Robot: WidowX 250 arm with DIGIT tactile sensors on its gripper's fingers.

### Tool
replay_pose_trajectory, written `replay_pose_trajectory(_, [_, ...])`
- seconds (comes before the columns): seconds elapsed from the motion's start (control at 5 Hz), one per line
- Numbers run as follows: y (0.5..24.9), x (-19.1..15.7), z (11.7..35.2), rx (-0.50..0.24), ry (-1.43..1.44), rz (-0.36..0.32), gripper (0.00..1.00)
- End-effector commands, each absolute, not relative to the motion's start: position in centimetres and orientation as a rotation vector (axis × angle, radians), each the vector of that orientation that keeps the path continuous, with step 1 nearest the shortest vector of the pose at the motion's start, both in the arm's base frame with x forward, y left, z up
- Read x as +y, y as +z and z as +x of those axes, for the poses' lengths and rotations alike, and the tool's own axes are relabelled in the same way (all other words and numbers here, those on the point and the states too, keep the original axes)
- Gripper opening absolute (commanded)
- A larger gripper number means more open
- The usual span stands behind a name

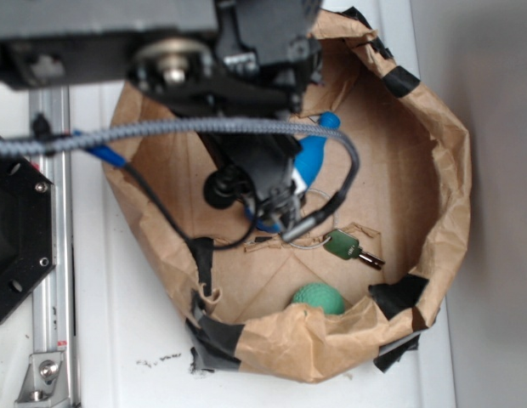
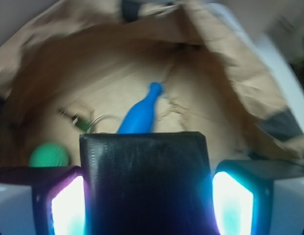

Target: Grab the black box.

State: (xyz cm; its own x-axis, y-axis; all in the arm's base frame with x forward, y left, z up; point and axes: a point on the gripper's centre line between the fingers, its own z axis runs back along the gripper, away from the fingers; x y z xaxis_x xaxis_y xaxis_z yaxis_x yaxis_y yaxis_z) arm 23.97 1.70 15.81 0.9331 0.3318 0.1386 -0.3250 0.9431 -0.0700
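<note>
The black box (image 2: 144, 183) is seen in the wrist view clamped between the two lit fingers (image 2: 68, 205) of the gripper (image 2: 144, 205), filling the gap between them. The arm is extended over the brown paper enclosure (image 1: 433, 170), above the blue bottle (image 2: 139, 115), green ball (image 1: 319, 297) and green-headed key (image 1: 348, 248).

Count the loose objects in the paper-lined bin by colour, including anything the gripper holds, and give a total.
Black: 1, the black box, between the gripper's fingers.
Blue: 1, the bottle.
Green: 2, the ball and the key.
Total: 4.
</note>
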Motion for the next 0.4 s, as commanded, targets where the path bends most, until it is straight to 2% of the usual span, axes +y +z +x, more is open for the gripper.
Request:
replay_pose_trajectory(0.0, [15.6,2.5,24.46,-0.152,0.419,-0.001,0.0])
replay_pose_trajectory(0.2, [15.51,2.08,24.44,-0.139,0.428,0.0,0.0])
